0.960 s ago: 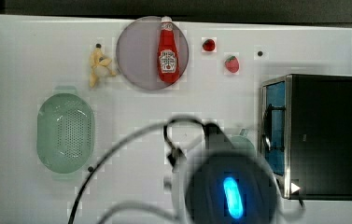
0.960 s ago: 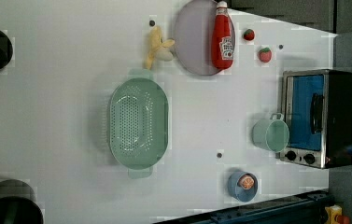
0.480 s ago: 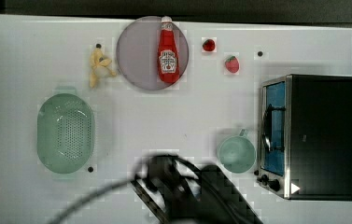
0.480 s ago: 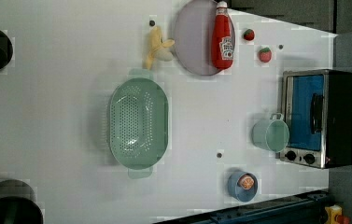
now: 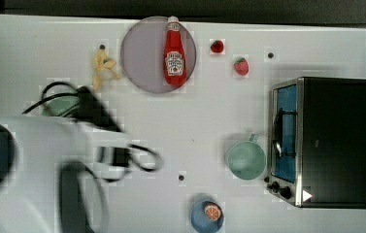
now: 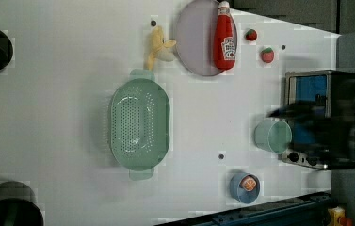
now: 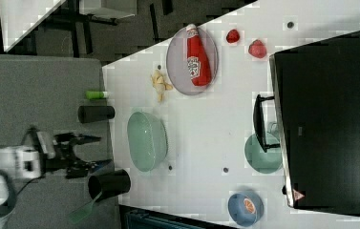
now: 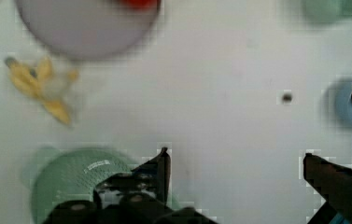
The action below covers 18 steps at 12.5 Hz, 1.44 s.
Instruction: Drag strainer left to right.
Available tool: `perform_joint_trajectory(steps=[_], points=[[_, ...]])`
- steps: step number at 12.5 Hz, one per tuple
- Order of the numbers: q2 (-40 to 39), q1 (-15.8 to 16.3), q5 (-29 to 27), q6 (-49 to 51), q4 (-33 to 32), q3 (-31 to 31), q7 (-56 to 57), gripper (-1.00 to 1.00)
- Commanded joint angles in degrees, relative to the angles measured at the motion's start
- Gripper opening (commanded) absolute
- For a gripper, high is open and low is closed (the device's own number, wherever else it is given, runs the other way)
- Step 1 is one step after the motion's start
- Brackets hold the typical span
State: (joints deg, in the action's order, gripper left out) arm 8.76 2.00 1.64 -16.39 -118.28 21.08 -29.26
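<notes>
Strainer [image 6: 140, 123] seen lying on white table [image 6: 62, 117], holes up, at centre of left view, between banana [image 6: 158, 46] and blue bowl [image 6: 243, 187], well apart from mug [image 6: 272, 135]. Gripper [image 8: 236, 170] seen above it in wrist view, fingers [image 8: 157, 170] spread wide, nothing held or touched. Beyond, ketchup bottle [image 6: 224, 35] lies on plate [image 6: 196, 37]; label writing unreadable.
</notes>
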Motion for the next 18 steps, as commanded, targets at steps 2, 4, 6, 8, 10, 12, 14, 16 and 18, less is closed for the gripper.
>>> perform_joint_trajectory(steps=[2,4,6,8,10,12,14,16,18], points=[[-5.0,1.9,-0.3,-9.6,-1.8,7.3,-26.5,1.00],[-10.9,2.0,0.0,-14.6,-1.9,9.7,-34.9,1.00],[-16.8,2.1,0.0,-19.7,-2.2,11.0,-41.0,1.00],[-22.8,2.6,0.3,-25.1,-2.3,11.1,-46.1,1.00],[-28.7,2.9,1.8,-30.7,-2.3,10.8,-48.5,1.00],[-33.7,3.0,3.7,-36.0,-2.3,9.8,-48.7,1.00],[-37.6,3.2,3.8,-39.9,-2.3,9.0,-48.7,1.00],[-40.1,4.0,4.1,-43.4,-2.3,7.5,-48.7,1.00],[-41.5,5.2,6.3,-45.2,-2.5,5.2,-48.7,1.00]])
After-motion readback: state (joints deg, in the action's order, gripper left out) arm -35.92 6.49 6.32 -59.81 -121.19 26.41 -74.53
